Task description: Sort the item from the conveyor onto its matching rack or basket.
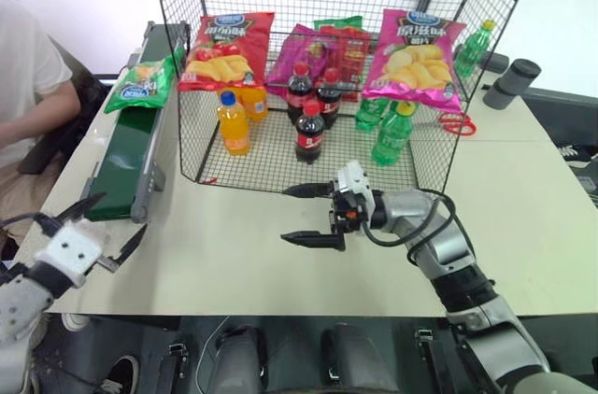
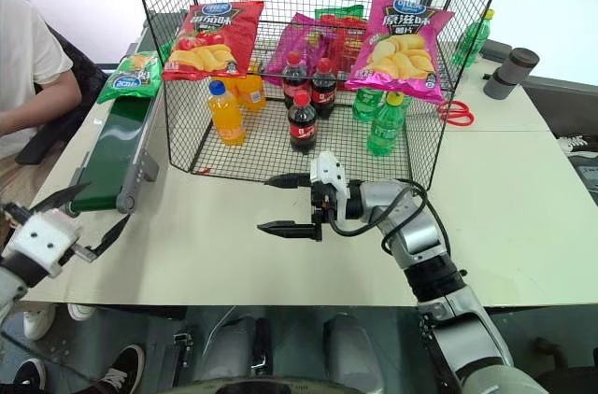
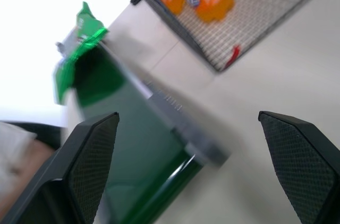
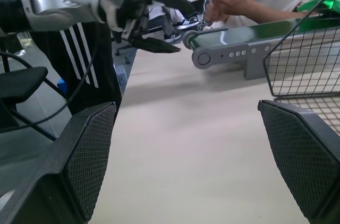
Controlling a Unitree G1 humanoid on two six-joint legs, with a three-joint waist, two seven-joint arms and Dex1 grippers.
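The item, a shiny green chip bag, lies on the far part of the conveyor, a dark green belt left of the rack; the left wrist view shows the bag too. My left gripper hovers open and empty near the table's front left corner, just short of the belt's near end. My right gripper points leftward in front of the black wire rack, open with nothing between its fingers. In the right wrist view my left gripper appears beside the conveyor's end.
On the rack hang a red chip bag, a pink one and a magenta one. Cola bottles, orange bottles and green bottles stand inside. A person sits at the left. Red scissors lie right of the rack.
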